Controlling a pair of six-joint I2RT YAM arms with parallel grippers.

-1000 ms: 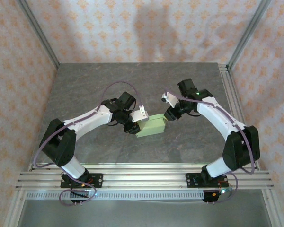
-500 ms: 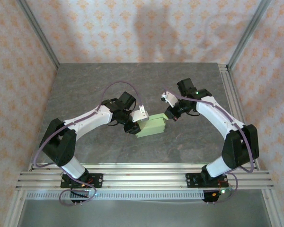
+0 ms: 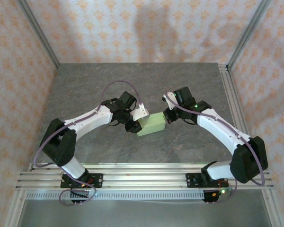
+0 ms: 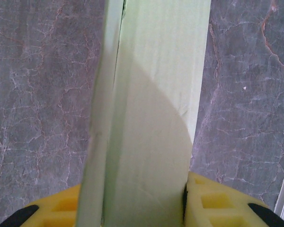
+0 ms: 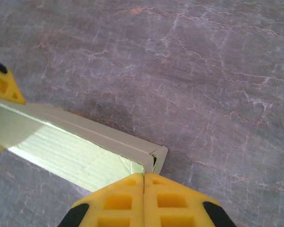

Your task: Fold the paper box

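We counted one table [image 3: 189, 80] | one paper box [image 3: 151, 125], at mid-table between the arms | two pairs of jaws: left jaws gripped the box's left end, right jaws were pressed together, empty, tips at its right end flap | step, we judged: closing that flap; next needed a square inward push.

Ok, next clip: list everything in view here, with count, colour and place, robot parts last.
paper box: one, pale green, middle of the table, between the grippers
table: one, grey stone-look, under everything
walls: three, pink-cream with orange motifs, back and sides
frame posts: two, silver, back corners
rails: silver, near edge, under the arm bases
arms: two, white and black, bolted at the rails
left gripper: one, yellow fingers, clamped on the box
right gripper: one, yellow fingers, shut, tips at the box's end
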